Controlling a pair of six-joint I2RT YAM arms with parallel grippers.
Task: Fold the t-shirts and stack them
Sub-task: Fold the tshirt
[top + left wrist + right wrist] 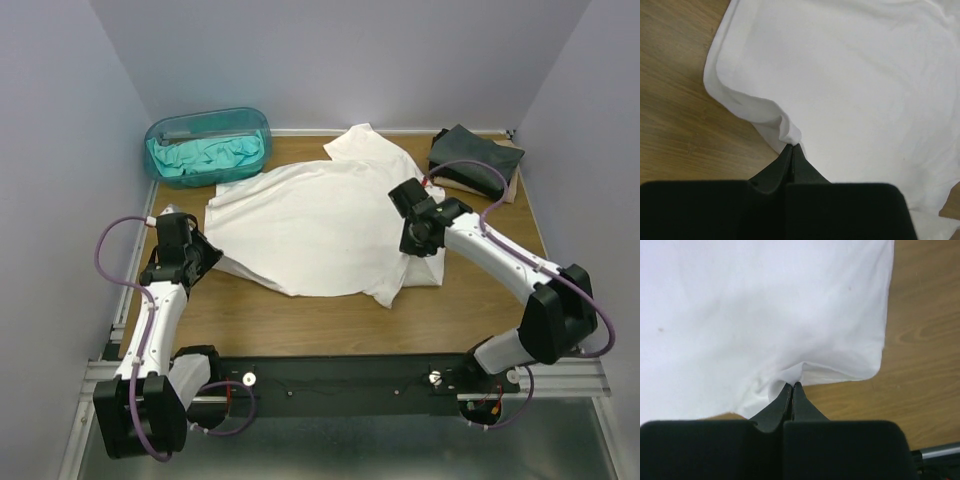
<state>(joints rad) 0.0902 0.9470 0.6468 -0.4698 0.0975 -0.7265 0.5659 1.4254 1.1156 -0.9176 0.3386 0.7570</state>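
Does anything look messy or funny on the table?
The white t-shirt lies crooked and rumpled, not flat yet. The left gripper and right gripper each pinch a bunched edge. Nothing looks spilled or torn.

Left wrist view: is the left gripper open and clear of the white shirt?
No, the left gripper is shut, pinching a fold of the white t-shirt at its edge.

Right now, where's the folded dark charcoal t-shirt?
Top external view: the folded dark charcoal t-shirt sits at the far right corner of the wooden table, just right of the spread white t-shirt.
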